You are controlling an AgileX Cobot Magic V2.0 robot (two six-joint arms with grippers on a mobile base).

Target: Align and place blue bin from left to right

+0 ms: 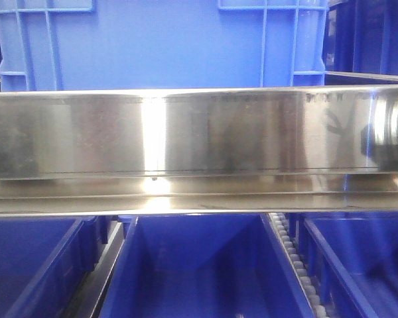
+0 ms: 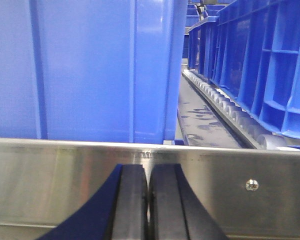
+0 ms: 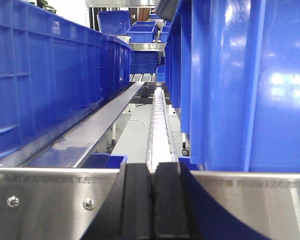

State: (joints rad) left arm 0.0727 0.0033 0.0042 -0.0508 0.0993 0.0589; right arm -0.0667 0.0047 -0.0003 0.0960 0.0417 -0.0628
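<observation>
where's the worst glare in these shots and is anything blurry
Front view: a blown-out vertical glare streak on the steel rail, with smeared reflections toward its right end; the blue bin behind it is soft. Right wrist view: white highlights on the near bin wall. Left wrist view: even light, slightly grainy, no strong glare.

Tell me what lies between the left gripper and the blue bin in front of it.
A shiny steel rail runs crosswise between the left gripper and the blue bin. The left wrist view shows it plainly.
</observation>
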